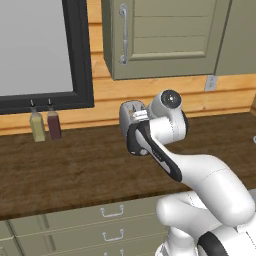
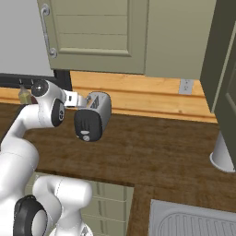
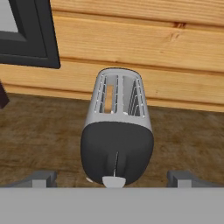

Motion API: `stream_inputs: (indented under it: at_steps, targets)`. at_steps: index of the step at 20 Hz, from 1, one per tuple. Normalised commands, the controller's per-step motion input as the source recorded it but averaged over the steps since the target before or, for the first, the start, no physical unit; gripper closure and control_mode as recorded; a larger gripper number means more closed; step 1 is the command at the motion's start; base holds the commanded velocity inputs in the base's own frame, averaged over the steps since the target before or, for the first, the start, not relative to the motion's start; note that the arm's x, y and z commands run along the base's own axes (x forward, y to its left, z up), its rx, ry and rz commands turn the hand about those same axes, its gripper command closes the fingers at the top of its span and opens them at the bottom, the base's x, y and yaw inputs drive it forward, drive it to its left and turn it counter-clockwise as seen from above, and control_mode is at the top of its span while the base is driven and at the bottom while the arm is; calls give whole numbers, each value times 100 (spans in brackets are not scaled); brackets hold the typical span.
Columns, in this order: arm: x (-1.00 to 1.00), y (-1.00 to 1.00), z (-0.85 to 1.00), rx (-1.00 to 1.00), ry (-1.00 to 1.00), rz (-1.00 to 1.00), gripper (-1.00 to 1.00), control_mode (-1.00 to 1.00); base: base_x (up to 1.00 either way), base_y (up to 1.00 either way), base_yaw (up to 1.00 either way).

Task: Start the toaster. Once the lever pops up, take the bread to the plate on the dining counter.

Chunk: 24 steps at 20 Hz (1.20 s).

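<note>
The toaster stands on the wood counter against the plank wall, its black end panel facing my hand. Its lever sits low on that panel. A tan edge of the bread shows in the left slot. My gripper is open, with one fingertip on each side of the panel's lower end and nothing between them. From the right base, the hand hovers just left of the toaster. From the left base, the arm hides part of the toaster. The plate and the dining counter are out of view.
Two bottles stand under the black-framed window at the left. Olive wall cabinets hang above. A sink drainboard lies at the right front and a white object stands at the far right. Handled drawers run below the counter.
</note>
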Motion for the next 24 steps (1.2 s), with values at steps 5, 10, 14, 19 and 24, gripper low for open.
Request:
stream_inputs:
  at_steps: [5,10,14,19,24]
  targets:
    - [0,0,0,0,0,0,-100,-100,0,0,0]
    - [0,0,0,0,0,0,-100,-100,0,0,0]
    - [0,0,0,0,0,0,-100,-100,0,0,0]
    - [0,0,0,0,0,0,-100,-100,0,0,0]
    - [0,0,0,0,0,0,-100,-100,0,0,0]
